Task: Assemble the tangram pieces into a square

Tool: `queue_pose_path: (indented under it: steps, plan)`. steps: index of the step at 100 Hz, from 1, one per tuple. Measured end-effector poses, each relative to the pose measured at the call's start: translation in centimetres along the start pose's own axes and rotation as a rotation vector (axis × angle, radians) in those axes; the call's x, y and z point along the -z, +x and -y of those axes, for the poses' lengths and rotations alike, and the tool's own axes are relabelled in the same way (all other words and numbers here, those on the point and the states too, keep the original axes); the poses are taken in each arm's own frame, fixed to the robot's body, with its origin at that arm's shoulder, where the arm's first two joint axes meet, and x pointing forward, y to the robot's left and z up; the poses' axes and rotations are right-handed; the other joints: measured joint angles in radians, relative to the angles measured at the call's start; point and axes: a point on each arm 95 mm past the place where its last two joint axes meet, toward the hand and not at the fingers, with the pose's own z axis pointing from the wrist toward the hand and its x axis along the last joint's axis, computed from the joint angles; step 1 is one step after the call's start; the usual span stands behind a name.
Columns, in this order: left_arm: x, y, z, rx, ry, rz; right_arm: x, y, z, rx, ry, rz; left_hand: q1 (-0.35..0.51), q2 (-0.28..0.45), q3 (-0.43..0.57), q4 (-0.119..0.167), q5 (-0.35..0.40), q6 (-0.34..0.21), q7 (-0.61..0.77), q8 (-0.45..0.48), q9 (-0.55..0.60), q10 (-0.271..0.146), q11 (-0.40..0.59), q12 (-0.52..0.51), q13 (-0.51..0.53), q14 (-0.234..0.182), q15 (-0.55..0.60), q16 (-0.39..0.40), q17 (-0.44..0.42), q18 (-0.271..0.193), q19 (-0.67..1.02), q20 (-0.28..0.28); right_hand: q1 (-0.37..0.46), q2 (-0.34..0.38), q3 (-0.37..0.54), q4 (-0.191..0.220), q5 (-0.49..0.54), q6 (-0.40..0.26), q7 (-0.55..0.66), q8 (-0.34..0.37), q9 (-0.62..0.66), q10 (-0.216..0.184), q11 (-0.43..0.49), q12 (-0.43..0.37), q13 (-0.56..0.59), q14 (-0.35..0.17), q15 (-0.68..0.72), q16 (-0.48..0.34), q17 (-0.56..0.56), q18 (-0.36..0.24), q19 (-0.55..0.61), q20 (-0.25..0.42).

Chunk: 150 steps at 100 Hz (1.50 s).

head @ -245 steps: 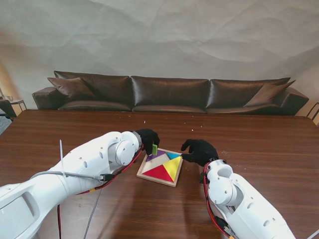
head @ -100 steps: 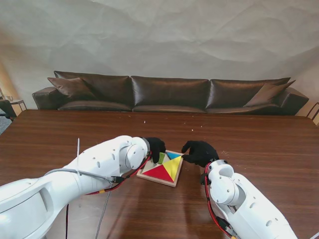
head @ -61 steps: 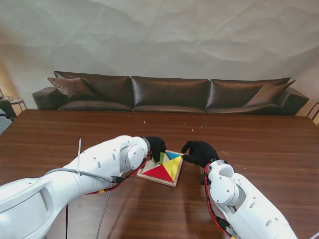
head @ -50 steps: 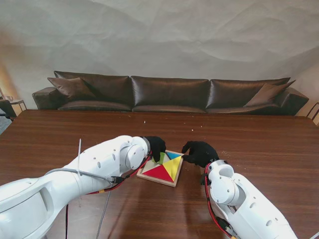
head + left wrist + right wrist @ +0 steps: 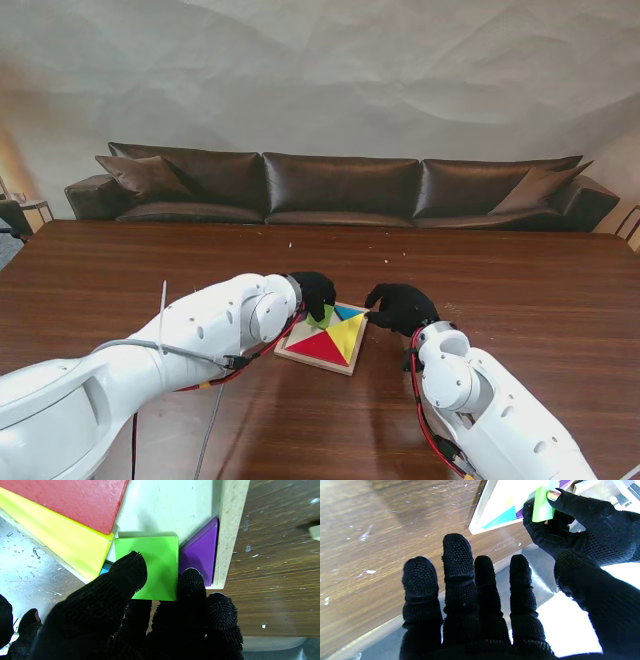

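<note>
Over the tray's point(image 5: 231, 520) white floor, the green square point(image 5: 152, 562) sits pinched in the left hand point(image 5: 130, 620), beside the purple triangle point(image 5: 200, 552). Seating it appears to be the current step; next it likely needs lowering flat. The right hand point(image 5: 400, 305) rests empty, fingers spread, beside the tray.

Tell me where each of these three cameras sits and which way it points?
Stand view: high above the shoulders, looking down the table toward a sofa; both white arms, left hand and right hand show, at the puzzle tray.
Left wrist view: on the left wrist, looking along its fingers at the green square they hold over the tray.
Right wrist view: on the right wrist, looking along spread fingers toward the tray corner.
Shared: the wrist views both show the green square and the left hand.
</note>
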Motion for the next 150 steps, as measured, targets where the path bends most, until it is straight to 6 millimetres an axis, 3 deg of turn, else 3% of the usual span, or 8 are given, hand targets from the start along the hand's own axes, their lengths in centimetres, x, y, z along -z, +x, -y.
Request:
queue_pose_path:
  steps: [19, 24, 40, 50, 73, 120, 139, 150]
  plan:
    - [-0.1, 0.1, 0.1, 0.002, 0.009, -0.009, 0.0, 0.0, 0.0, -0.002, 0.005, -0.001, -0.032, 0.024, 0.015, 0.002, -0.013, 0.0, -0.04, -0.022, -0.024, 0.004, 0.002, -0.062, -0.01, 0.01, -0.001, 0.0, -0.011, 0.0, 0.0, 0.002, 0.0, 0.0, 0.0, 0.0, 0.0, 0.002, 0.0, 0.0, 0.0, 0.0, 0.0, 0.0, 0.0, 0.0, 0.0, 0.0, 0.0, 0.0, 0.0, 0.0]
    - [-0.1, 0.2, 0.1, 0.002, 0.01, -0.011, 0.0, 0.0, 0.0, -0.003, 0.006, -0.001, -0.053, 0.024, 0.03, 0.042, -0.02, 0.0, -0.046, -0.034, -0.024, 0.008, 0.015, -0.129, -0.011, 0.011, -0.001, 0.0, -0.018, 0.0, 0.0, 0.005, 0.0, 0.0, 0.0, 0.0, 0.0, 0.004, 0.0, 0.0, 0.0, 0.0, 0.0, 0.0, 0.0, 0.0, 0.0, 0.0, 0.0, 0.0, 0.0, 0.0]
    - [-0.1, 0.3, 0.3, -0.004, 0.015, -0.015, 0.0, 0.0, 0.1, -0.005, 0.008, -0.002, -0.074, 0.045, 0.038, 0.043, -0.028, 0.001, -0.072, -0.064, -0.049, 0.012, 0.022, -0.261, -0.026, 0.013, -0.014, 0.0, -0.021, 0.0, -0.001, 0.013, 0.0, 0.0, 0.0, 0.0, 0.0, 0.006, 0.0, 0.0, 0.0, 0.0, 0.0, 0.0, 0.0, 0.0, 0.0, 0.0, 0.0, 0.0, 0.0, 0.0]
    - [-0.1, 0.4, 0.4, -0.012, 0.017, -0.016, -0.1, 0.0, 0.1, -0.005, 0.009, -0.002, -0.082, 0.045, 0.039, 0.043, -0.039, 0.01, -0.083, -0.076, -0.094, 0.032, -0.06, -0.349, -0.027, 0.014, -0.014, 0.0, -0.022, 0.0, -0.001, 0.014, 0.0, 0.0, 0.0, 0.0, 0.0, 0.006, 0.0, 0.0, 0.0, 0.0, 0.0, 0.0, 0.0, 0.0, 0.0, 0.0, 0.0, 0.0, 0.0, 0.0]
    - [0.4, 0.3, 0.3, -0.012, 0.027, -0.014, -0.1, -0.1, 0.1, -0.005, 0.011, -0.002, -0.084, 0.059, 0.039, 0.043, -0.042, 0.014, -0.109, -0.102, -0.131, 0.021, -0.157, -0.47, -0.038, 0.025, -0.05, -0.002, -0.033, 0.0, -0.002, 0.015, 0.0, 0.0, 0.0, 0.0, 0.0, 0.007, 0.0, 0.0, 0.0, 0.0, 0.0, 0.0, 0.0, 0.0, 0.0, 0.0, 0.0, 0.0, 0.0, 0.0]
    - [3.3, -2.1, 0.8, -0.005, 0.093, 0.046, -0.2, 0.0, 0.2, -0.007, 0.014, -0.003, -0.093, 0.097, 0.038, 0.043, -0.052, 0.024, -0.119, -0.107, -0.154, 0.021, -0.199, -0.53, -0.039, 0.041, -0.08, -0.016, -0.044, 0.0, -0.003, 0.025, 0.0, 0.0, 0.0, 0.0, 0.0, 0.01, 0.0, 0.0, 0.0, 0.001, 0.0, 0.0, 0.0, 0.0, 0.0, 0.0, 0.0, 0.0, 0.0, 0.0]
    - [3.8, -3.1, 0.1, -0.008, 0.072, 0.078, -0.2, 0.0, 0.3, -0.008, 0.017, -0.003, -0.091, 0.144, 0.02, 0.043, -0.051, 0.037, -0.142, -0.132, -0.135, 0.024, -0.06, -0.35, -0.039, 0.045, -0.037, 0.008, -0.044, 0.0, -0.003, 0.052, 0.0, 0.0, 0.0, 0.0, 0.0, 0.01, 0.0, 0.0, 0.0, 0.002, 0.0, 0.0, 0.0, 0.0, 0.0, 0.0, 0.0, 0.0, 0.0, 0.0]
    - [3.7, -3.4, -0.3, 0.017, 0.061, 0.083, -0.2, 0.0, 0.3, -0.008, 0.018, -0.004, -0.052, 0.154, -0.042, 0.043, -0.056, 0.044, -0.169, -0.171, -0.123, 0.024, -0.015, -0.051, -0.039, 0.046, 0.0, 0.026, -0.047, 0.0, -0.003, 0.084, 0.0, 0.0, 0.0, 0.0, 0.0, 0.011, 0.0, 0.0, 0.0, 0.002, 0.0, 0.0, 0.0, 0.0, 0.001, 0.0, 0.0, 0.0, 0.0, 0.0]
